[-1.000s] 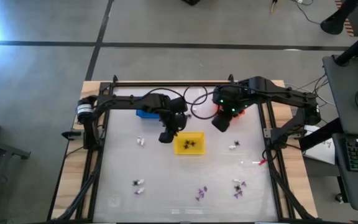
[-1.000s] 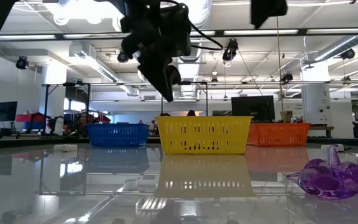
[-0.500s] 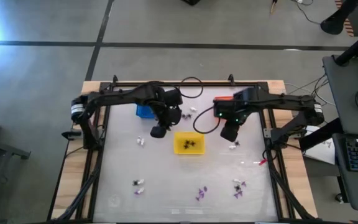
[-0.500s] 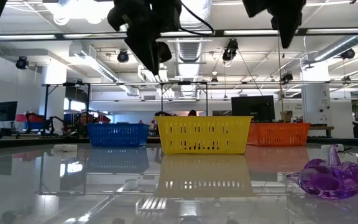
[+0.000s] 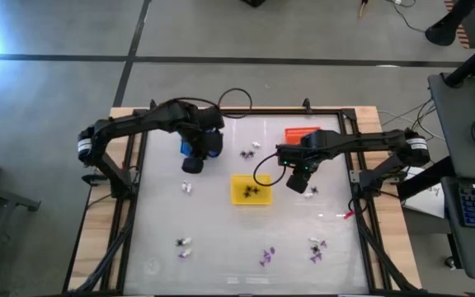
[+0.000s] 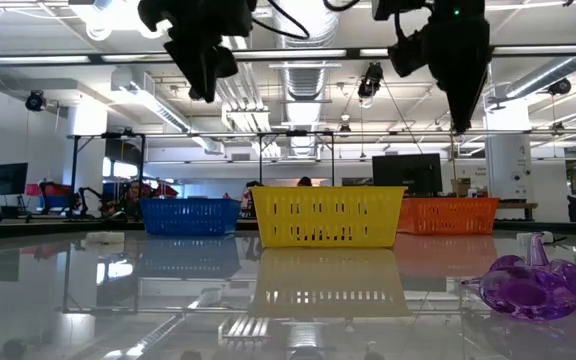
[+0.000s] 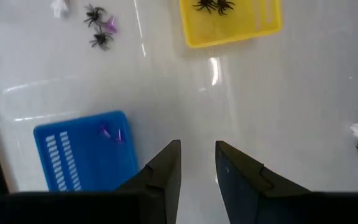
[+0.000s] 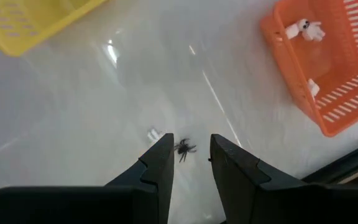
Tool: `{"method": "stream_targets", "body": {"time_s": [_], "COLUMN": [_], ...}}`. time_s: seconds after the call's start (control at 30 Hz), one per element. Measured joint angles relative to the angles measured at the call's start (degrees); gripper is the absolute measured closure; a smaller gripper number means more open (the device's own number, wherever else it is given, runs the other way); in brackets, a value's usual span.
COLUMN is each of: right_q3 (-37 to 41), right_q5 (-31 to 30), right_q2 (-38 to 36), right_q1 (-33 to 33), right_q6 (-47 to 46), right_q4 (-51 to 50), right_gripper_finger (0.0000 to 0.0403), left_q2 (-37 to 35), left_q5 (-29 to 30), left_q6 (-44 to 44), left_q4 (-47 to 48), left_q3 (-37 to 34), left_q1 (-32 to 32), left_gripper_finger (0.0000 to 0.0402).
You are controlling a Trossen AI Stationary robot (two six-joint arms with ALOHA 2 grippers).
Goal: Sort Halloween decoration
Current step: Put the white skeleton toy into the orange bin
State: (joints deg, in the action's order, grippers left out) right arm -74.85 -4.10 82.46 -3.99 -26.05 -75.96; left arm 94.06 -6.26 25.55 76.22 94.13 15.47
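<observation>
Halloween decoration pieces lie scattered on the desk (image 5: 163, 223), and we judge the sorting partly done. The yellow basket (image 5: 251, 189) at the middle holds black spiders (image 7: 214, 5). The blue basket (image 7: 86, 152) at the far left holds 1 purple piece (image 7: 112, 134). The orange basket (image 8: 319, 59) at the far right holds white pieces (image 8: 303, 28).

Still loose: a white piece (image 5: 187, 187) left of the yellow basket, a small cluster (image 5: 250, 151) at the far middle, a white-and-black pair (image 5: 183, 243) at the near left, purple pieces (image 5: 266, 256) at the near middle, and a mixed cluster (image 5: 316, 247) at the near right.

Our right gripper (image 8: 190, 163) hangs above the desk just right of the yellow basket, its fingers (image 8: 157, 168) slightly spread and empty, framing a black spider (image 8: 183, 149) with a white bit (image 8: 154, 134) beside it. We judge this spider the next pick, bound for the yellow basket.

Our left gripper (image 7: 197, 165) hangs beside the blue basket, fingers (image 7: 166, 171) slightly parted, holding nothing.
</observation>
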Motion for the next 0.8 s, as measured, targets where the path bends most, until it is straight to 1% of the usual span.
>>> {"method": "stream_targets", "body": {"time_s": [0.07, 0.13, 0.3, 0.4, 0.5, 0.6, 0.8], "right_q3": [1.1, 1.6, 1.8, 1.1, 0.0, -1.3, -6.0], "right_q5": [-1.7, -2.0, -2.1, -2.1, -1.9, -1.5, -1.4], "right_q2": [0.1, 0.5, 2.7, 4.7, 6.7, 9.5, 15.8], "right_q1": [0.0, -0.2, -2.5, -4.5, -6.6, -9.1, -14.2], "right_q6": [-0.4, -0.4, 0.2, 2.5, 6.2, 9.2, 15.0], "right_q4": [1.4, 4.3, 12.4, 15.1, 18.3, 21.7, 22.7], "right_gripper_finger": [0.0303, 0.0297, 0.0262, 0.0238, 0.0222, 0.0214, 0.0213], "left_q2": [-1.4, -3.0, -6.5, -8.3, -9.6, -10.7, -12.2], "left_q5": [0.2, 0.3, 0.3, 0.4, 0.4, 1.1, 1.9], "left_q6": [-0.7, -1.2, -2.9, -4.1, -4.8, -5.8, -7.9], "left_q4": [0.6, 0.7, 0.7, 0.7, 0.5, 0.4, 0.7], "left_q3": [0.0, 0.0, 0.0, 0.0, 0.0, 0.0, -0.1], "left_q1": [0.2, 0.2, 0.2, 0.2, 0.2, 0.1, 0.1], "left_gripper_finger": [0.032, 0.032, 0.032, 0.032, 0.032, 0.032, 0.032]}}
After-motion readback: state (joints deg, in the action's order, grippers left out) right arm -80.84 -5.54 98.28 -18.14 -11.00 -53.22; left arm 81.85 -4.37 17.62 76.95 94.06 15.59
